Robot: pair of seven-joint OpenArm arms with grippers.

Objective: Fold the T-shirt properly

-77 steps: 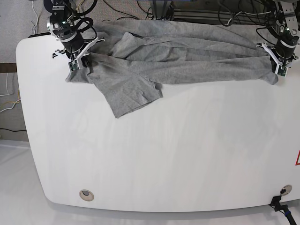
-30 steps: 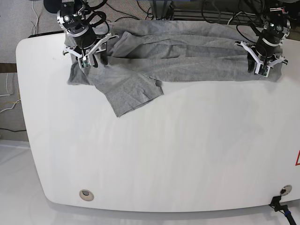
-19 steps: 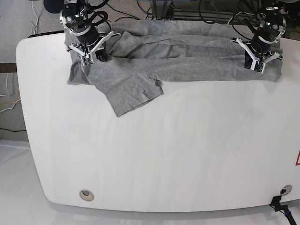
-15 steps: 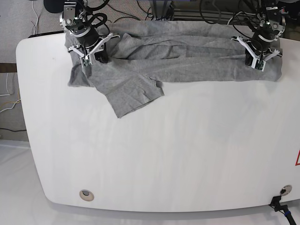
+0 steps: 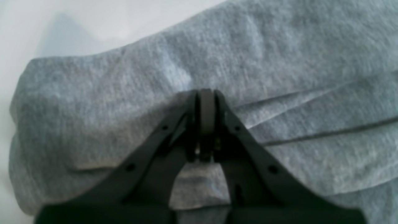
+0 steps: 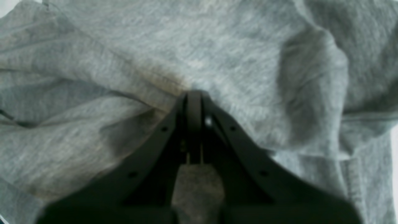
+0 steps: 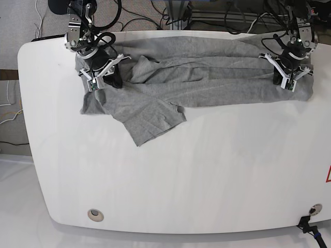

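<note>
The heather-grey T-shirt lies stretched sideways along the far part of the white table. One sleeve points toward the front. My left gripper is at the shirt's right end, shut on a pinch of cloth; the left wrist view shows its jaws closed into a fold of the T-shirt. My right gripper is at the shirt's left end, and its jaws are closed on wrinkled cloth of the T-shirt. No print shows.
Cables and frame parts lie behind the table's far edge. Two round fittings sit near the front corners, one at the left and one at the right. A red mark is at the right edge.
Both grippers have shut on the shirt's ends and drawn back toward the front. The shirt slid with them, and its sleeve lies lower on the table.
</note>
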